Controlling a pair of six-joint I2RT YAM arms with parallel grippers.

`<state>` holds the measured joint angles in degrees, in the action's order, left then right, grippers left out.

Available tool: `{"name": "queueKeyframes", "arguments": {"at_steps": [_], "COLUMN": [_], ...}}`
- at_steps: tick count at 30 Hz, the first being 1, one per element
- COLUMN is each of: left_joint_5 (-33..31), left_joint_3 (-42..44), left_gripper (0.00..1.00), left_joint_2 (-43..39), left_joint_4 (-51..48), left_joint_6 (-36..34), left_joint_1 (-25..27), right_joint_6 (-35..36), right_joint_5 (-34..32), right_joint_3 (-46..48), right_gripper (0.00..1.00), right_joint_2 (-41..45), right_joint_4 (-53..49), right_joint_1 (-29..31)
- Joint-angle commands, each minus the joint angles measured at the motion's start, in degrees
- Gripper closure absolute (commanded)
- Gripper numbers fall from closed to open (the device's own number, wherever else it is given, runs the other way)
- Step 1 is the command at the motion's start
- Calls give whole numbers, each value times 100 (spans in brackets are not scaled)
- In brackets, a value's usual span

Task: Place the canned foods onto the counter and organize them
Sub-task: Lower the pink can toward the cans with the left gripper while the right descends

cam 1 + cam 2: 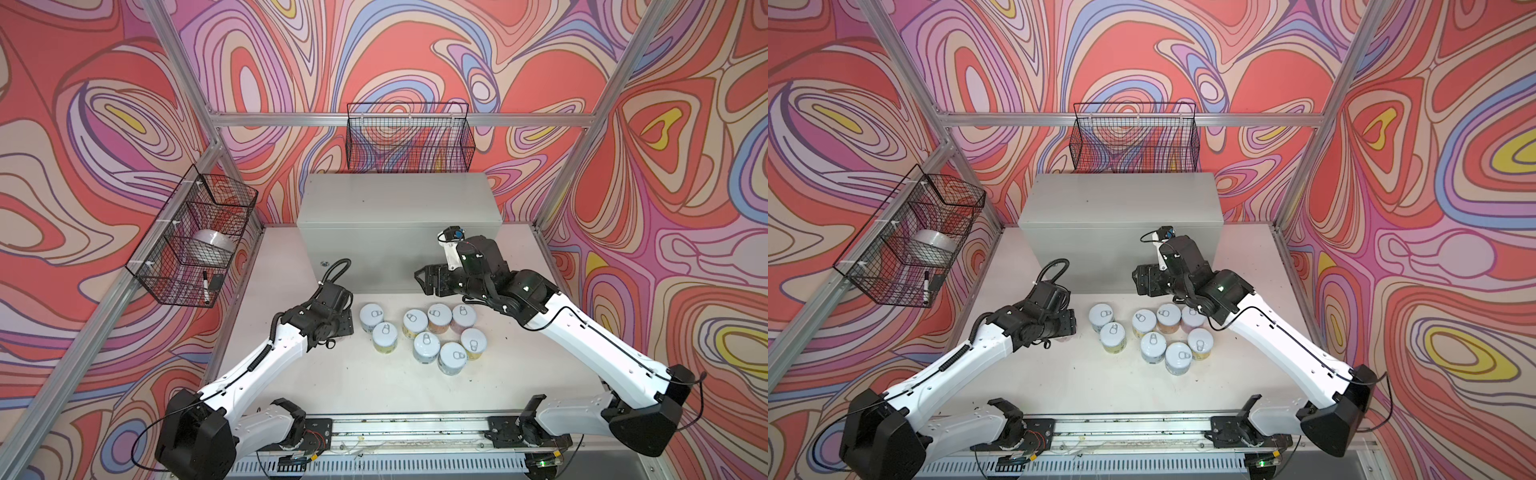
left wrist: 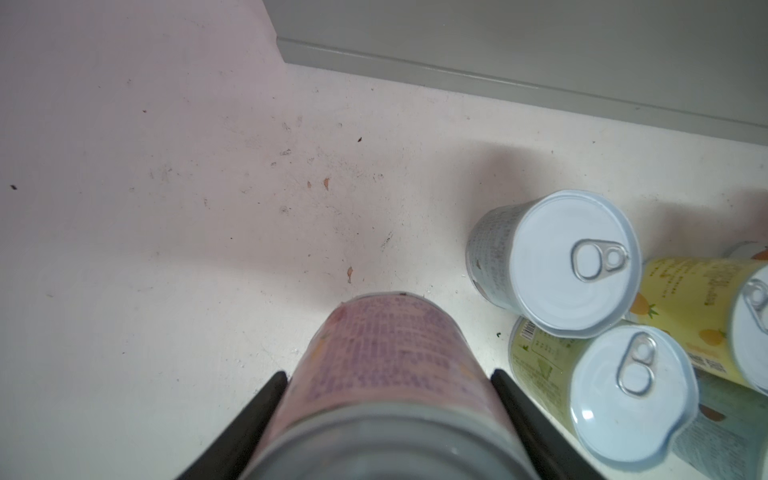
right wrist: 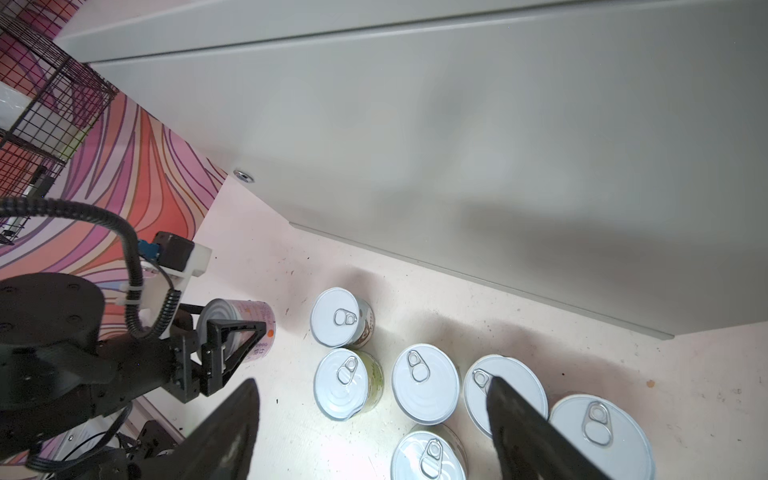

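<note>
White worktop (image 1: pixel 374 386) carries eight upright cans (image 1: pixel 426 341) clustered in front of the grey cabinet (image 1: pixel 395 199). Just left of them the left gripper (image 2: pixel 388 374) is clamped on a pink can (image 3: pixel 259 318), while the right gripper (image 1: pixel 422 281) hangs wide open and empty by the cabinet's front.

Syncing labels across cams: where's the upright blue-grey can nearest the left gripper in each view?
Top view: blue-grey can, leftmost lid of the cluster.
Top view: same place.
Left wrist: upright, beside the gripped pink can.
Right wrist: the lid nearest the left gripper holding that pink can.
Shared landmark: the grey cabinet, whose front bottom edge shows in all four.
</note>
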<state>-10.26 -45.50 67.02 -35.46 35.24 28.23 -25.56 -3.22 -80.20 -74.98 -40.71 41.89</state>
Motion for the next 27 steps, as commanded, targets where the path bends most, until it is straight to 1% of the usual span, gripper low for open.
{"name": "queueKeyframes", "arguments": {"at_steps": [1, 9, 22, 23, 27], "left_joint_5": [-344, -545, -769, -790, -852], "left_joint_3": [129, 836, 646, 647, 755], "left_gripper": [100, 100, 100, 99, 81], "left_joint_2": [92, 224, 1131, 1165, 1158], "left_joint_4": [1088, 1990, 2339, 2354, 2509], "left_joint_6": [170, 60, -196, -208, -256], "left_joint_1": [98, 113, 96, 87, 54], "right_joint_6": [-37, -63, -186, -201, -239], "right_joint_5": [-73, -143, -354, -348, -424], "right_joint_3": [125, 385, 706, 733, 837], "right_gripper": [12, 12, 12, 12, 12], "right_joint_2": [113, 176, 289, 291, 368], "right_joint_4": [10, 45, 154, 163, 162], "right_joint_1": [73, 153, 354, 362, 403]}}
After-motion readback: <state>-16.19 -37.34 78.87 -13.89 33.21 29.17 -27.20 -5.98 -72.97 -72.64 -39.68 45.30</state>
